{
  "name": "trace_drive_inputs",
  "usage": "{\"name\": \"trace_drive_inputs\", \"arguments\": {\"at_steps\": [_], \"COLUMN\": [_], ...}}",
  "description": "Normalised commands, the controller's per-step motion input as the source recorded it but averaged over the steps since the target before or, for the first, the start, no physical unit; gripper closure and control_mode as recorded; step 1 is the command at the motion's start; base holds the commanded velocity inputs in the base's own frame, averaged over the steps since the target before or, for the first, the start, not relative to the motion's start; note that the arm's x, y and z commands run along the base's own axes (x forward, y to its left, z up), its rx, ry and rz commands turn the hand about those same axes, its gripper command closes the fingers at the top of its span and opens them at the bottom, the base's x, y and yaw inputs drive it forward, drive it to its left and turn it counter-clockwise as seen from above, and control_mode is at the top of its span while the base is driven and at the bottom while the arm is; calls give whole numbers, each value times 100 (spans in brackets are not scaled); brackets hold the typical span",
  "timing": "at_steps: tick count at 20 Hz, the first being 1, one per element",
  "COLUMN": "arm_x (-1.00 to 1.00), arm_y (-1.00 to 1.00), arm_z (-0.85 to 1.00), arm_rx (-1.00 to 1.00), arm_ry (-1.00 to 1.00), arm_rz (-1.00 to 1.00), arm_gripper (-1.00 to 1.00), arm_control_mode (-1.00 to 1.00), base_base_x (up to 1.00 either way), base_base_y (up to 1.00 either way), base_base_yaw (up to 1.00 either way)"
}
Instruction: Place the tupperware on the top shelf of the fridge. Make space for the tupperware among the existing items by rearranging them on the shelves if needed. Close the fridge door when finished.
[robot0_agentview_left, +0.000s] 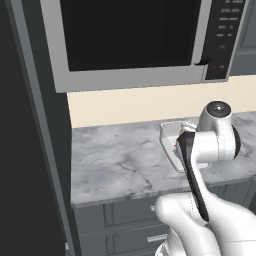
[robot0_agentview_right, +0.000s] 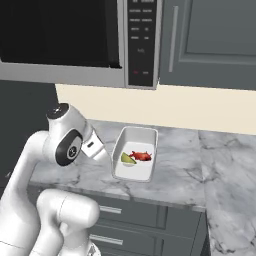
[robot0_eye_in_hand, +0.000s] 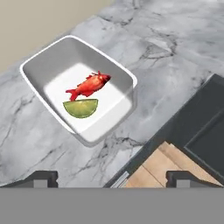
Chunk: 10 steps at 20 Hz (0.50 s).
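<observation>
On the marble counter sits the tupperware, gripper spread wide, seemingly just above

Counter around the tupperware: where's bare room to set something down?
Bare marble counter lies right of the tupperware, out past the corner seam, and to its left, between the tub and the fridge side panel. Behind the tub a narrow strip runs along the backsplash. Tightest spot is the tub's left rim, where the open pincer hovers.
</observation>
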Motion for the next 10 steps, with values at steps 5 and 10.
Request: {"name": "trace_drive_inputs", "arguments": {"at_steps": [5, 10], "arm_x": [6, 43], "arm_y": [-62, -31], "arm_z": [-1, 0], "arm_rx": [17, 18], "arm_ry": [7, 20], "arm_rz": [-29, -3], "arm_gripper": [-100, -100], "arm_control_mode": [-100, -100], "base_base_x": [0, 0], "base_base_y": [0, 0], "base_base_yaw": [0, 0]}}
